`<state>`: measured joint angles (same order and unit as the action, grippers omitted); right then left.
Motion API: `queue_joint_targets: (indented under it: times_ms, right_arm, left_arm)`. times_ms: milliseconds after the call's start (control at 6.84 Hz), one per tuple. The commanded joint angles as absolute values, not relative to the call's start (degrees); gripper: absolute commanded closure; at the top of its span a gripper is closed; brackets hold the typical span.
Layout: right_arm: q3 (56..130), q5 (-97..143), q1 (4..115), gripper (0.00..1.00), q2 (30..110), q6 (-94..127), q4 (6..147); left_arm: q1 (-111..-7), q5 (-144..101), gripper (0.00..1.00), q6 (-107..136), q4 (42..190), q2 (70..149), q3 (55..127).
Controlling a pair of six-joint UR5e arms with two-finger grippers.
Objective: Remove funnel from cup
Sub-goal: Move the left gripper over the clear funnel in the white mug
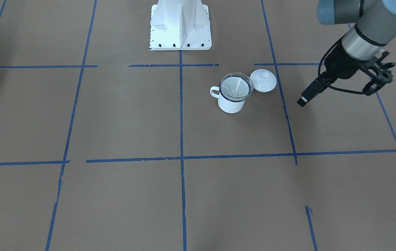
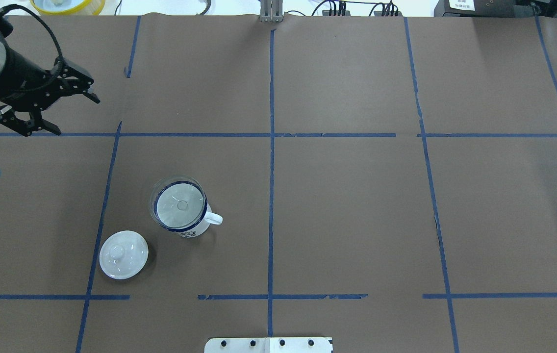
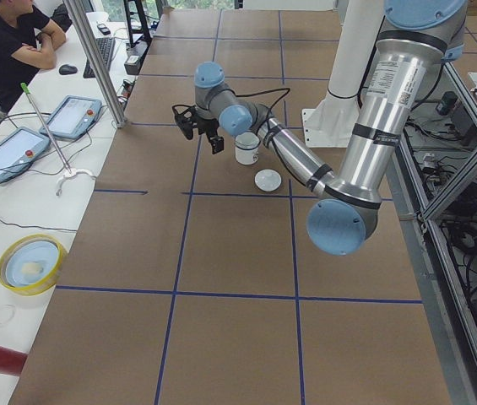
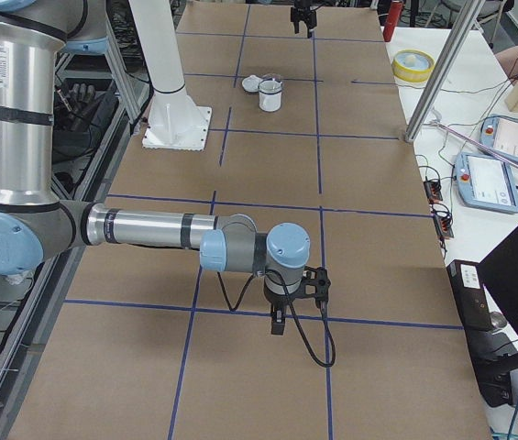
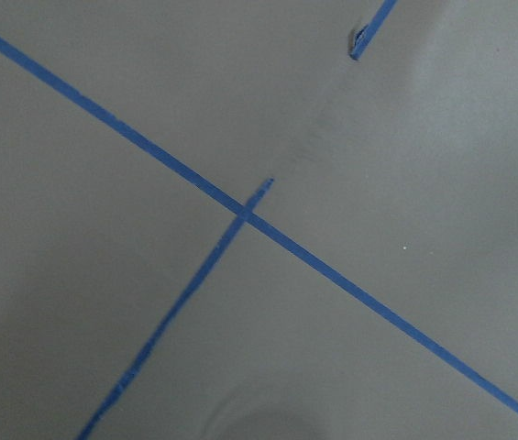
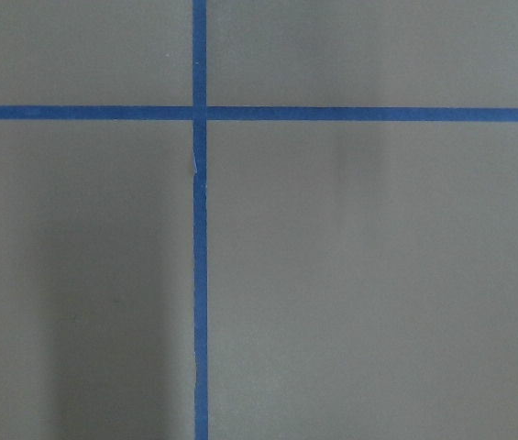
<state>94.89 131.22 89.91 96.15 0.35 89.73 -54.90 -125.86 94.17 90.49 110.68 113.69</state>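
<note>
The cup (image 1: 231, 104) is a white enamel mug with a dark blue rim, standing upright on the brown table paper. It also shows in the overhead view (image 2: 196, 228). The clear funnel (image 1: 236, 87) sits in its mouth, and from overhead (image 2: 179, 204) covers the rim. My left gripper (image 2: 76, 115) is open and empty, hovering far beyond and to the left of the cup; the front-facing view shows it (image 1: 381, 76) at the right. My right gripper (image 4: 286, 302) shows only in the exterior right view, far from the cup; it is open.
A white domed lid with a knob (image 2: 123, 255) lies beside the cup, on its left and nearer the robot. The white robot base (image 1: 180, 24) stands behind the cup. A yellow bowl (image 2: 67, 5) sits at the far left table edge. Blue tape lines cross the paper.
</note>
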Motion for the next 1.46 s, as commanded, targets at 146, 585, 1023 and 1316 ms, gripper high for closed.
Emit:
queue_joint_targets:
  times_ms: [146,585,1023,1316]
  right_arm:
    - [94.92,131.22,89.91,0.00,96.15,0.35,89.74]
    - [94.92,131.22,89.91,0.00,96.15,0.35,89.74]
    - [94.92,131.22,89.91,0.00,96.15,0.35,89.74]
    - [94.92,131.22,89.91,0.00,96.15,0.35,89.74]
  left_arm:
    - [-41.35,-111.84,0.01,118.76,81.22,120.04,113.12]
    - [-35.44,-105.05,0.01,126.34,69.52,126.56,109.09]
    - [-31.73,-103.71,0.09,127.00,71.70,128.23,105.74]
    - [-31.73,-103.71,0.26,126.91,72.77,128.15,105.56]
